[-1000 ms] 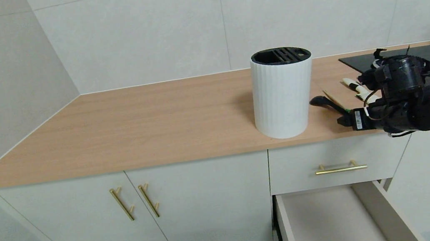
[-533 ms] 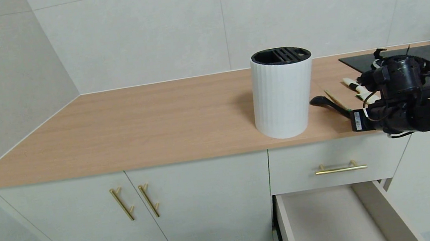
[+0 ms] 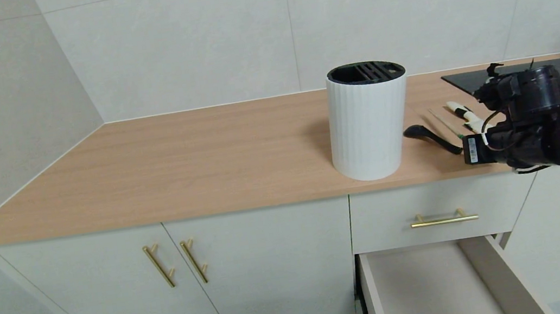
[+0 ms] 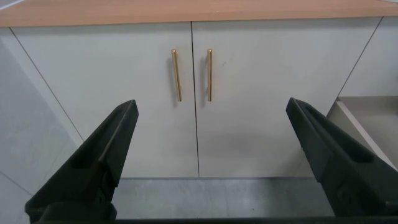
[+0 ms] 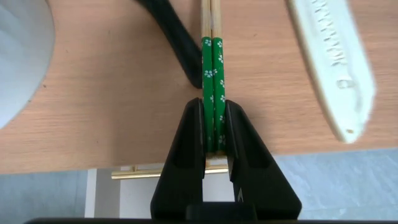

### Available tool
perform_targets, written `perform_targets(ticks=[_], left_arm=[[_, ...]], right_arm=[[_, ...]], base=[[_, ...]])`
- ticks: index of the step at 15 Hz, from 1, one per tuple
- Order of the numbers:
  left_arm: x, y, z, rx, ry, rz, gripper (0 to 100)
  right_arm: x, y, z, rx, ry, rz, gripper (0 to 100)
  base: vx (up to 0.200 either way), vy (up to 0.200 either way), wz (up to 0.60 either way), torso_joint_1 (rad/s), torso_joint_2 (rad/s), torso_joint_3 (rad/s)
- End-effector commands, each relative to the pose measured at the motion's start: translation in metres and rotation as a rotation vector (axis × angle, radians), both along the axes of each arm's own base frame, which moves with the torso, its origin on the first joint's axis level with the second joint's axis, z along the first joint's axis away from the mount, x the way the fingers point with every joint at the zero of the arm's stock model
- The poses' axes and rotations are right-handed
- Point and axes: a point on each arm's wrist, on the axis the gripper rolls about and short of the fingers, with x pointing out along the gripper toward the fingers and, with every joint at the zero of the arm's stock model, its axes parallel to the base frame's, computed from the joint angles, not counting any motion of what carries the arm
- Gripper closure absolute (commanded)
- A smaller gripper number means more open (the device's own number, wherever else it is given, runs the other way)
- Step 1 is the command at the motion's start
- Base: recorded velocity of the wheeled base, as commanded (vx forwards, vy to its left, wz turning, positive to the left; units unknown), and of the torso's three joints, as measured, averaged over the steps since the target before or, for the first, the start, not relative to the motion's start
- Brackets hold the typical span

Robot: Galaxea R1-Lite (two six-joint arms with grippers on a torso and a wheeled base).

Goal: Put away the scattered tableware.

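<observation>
Right end effector (image 5: pixel 214 115) clamped on green-ended chopsticks (image 5: pixel 211 59), near-right of bench (image 3: pixel 203 157) — left end effector (image 4: pixel 211 115) wide open. Wrist sticker (image 3: pixel 472 150) unreadable.

We count one white ribbed holder (image 3: pixel 369 122), two green-ended chopsticks (image 5: pixel 212 74), one black spoon (image 3: pixel 422 132) and one white-handled utensil (image 5: pixel 329 62). Also logged: two cupboard doors (image 3: pixel 274 273), three gold handles (image 3: pixel 444 220), two drawers (image 3: pixel 430 289), one open, one shut.

The head camera looks forward and down across the counter (image 3: pixel 204 162) and the cabinet doors (image 3: pixel 130 298). The left wrist camera faces those doors from low down. The right wrist camera sits close over the chopsticks (image 5: pixel 211 74), which the head view shares.
</observation>
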Motion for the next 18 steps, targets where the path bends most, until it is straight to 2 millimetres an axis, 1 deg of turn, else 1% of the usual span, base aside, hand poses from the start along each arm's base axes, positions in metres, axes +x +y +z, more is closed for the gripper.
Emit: perform_targets(ticks=[1, 3, 4, 6, 7, 9, 10, 11, 12, 13, 15, 16, 18], left_arm=[[0.000, 0.000, 0.000, 0.000, 0.000, 0.000, 0], [0.000, 0.000, 0.000, 0.000, 0.000, 0.000, 0], [0.000, 0.000, 0.000, 0.000, 0.000, 0.000, 0], [0.000, 0.000, 0.000, 0.000, 0.000, 0.000, 0], [0.000, 0.000, 0.000, 0.000, 0.000, 0.000, 0], [0.000, 0.000, 0.000, 0.000, 0.000, 0.000, 0], [0.000, 0.000, 0.000, 0.000, 0.000, 0.000, 0], [0.000, 0.000, 0.000, 0.000, 0.000, 0.000, 0], [0.000, 0.000, 0.000, 0.000, 0.000, 0.000, 0], [0.000, 0.000, 0.000, 0.000, 0.000, 0.000, 0], [0.000, 0.000, 0.000, 0.000, 0.000, 0.000, 0], [0.000, 0.000, 0.000, 0.000, 0.000, 0.000, 0], [0.000, 0.000, 0.000, 0.000, 0.000, 0.000, 0]], right_arm=[[-0.038, -0.008, 0.032, 0.014, -0.073, -0.004, 100], [-0.072, -0.017, 0.049, 0.018, -0.081, -0.010, 100], [-0.083, -0.018, 0.053, 0.019, -0.071, -0.009, 100], [-0.114, -0.022, 0.060, 0.028, -0.031, 0.023, 100], [-0.119, -0.022, 0.061, 0.034, -0.026, 0.036, 100], [-0.154, -0.024, 0.065, 0.070, 0.006, 0.137, 100], [-0.158, -0.024, 0.066, 0.073, 0.011, 0.144, 100], [-0.181, -0.021, 0.072, 0.082, 0.073, 0.208, 100], [-0.192, -0.019, 0.077, 0.085, 0.116, 0.246, 100], [-0.202, -0.016, 0.080, 0.096, 0.154, 0.300, 100], [-0.214, -0.009, 0.078, 0.129, 0.247, 0.427, 100], [-0.215, -0.008, 0.077, 0.130, 0.259, 0.438, 100], [-0.216, -0.001, 0.067, 0.111, 0.307, 0.505, 100]], base=[[0.000, 0.000, 0.00, 0.000, 0.00, 0.000], [0.000, 0.000, 0.00, 0.000, 0.00, 0.000], [0.000, 0.000, 0.00, 0.000, 0.00, 0.000], [0.000, 0.000, 0.00, 0.000, 0.00, 0.000], [0.000, 0.000, 0.00, 0.000, 0.00, 0.000], [0.000, 0.000, 0.00, 0.000, 0.00, 0.000], [0.000, 0.000, 0.00, 0.000, 0.00, 0.000], [0.000, 0.000, 0.00, 0.000, 0.00, 0.000], [0.000, 0.000, 0.00, 0.000, 0.00, 0.000], [0.000, 0.000, 0.00, 0.000, 0.00, 0.000], [0.000, 0.000, 0.00, 0.000, 0.00, 0.000], [0.000, 0.000, 0.00, 0.000, 0.00, 0.000], [0.000, 0.000, 0.00, 0.000, 0.00, 0.000]])
